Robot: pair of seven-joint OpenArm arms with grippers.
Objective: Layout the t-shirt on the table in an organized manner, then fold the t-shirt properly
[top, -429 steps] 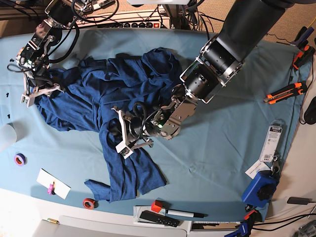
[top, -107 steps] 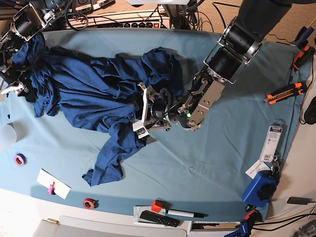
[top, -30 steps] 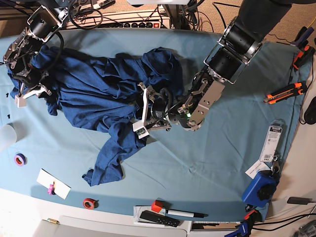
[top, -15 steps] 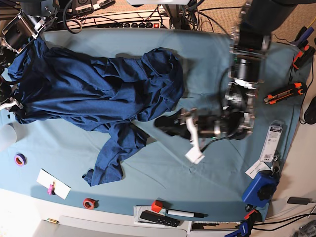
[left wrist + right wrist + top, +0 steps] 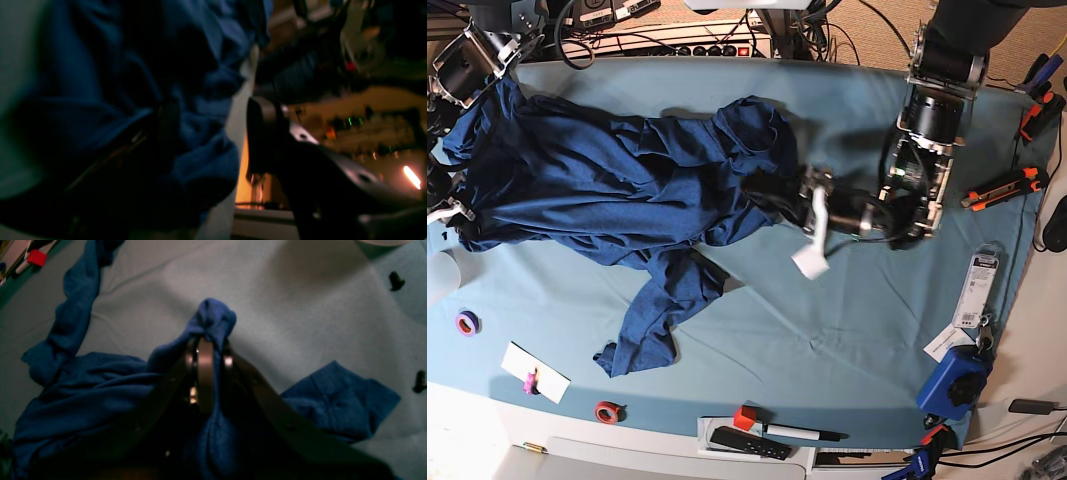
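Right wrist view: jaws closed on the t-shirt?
Yes, the right gripper pinches a bunched fold of the t-shirt above the table.

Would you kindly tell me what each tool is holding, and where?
The right tool pinches a bunched fold of the t-shirt at its edge. The left tool is open, holding nothing.

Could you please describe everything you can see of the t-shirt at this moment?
The t-shirt is dark navy, soft cotton by its look, and heavily wrinkled. It lies stretched across the teal table, bunched rather than flat, with one long part trailing towards the near edge. The right end effector is shut on a bunched fold of it at the base view's left. The left end effector stands open at the opposite end, at the cloth's edge; whether it touches is unclear.
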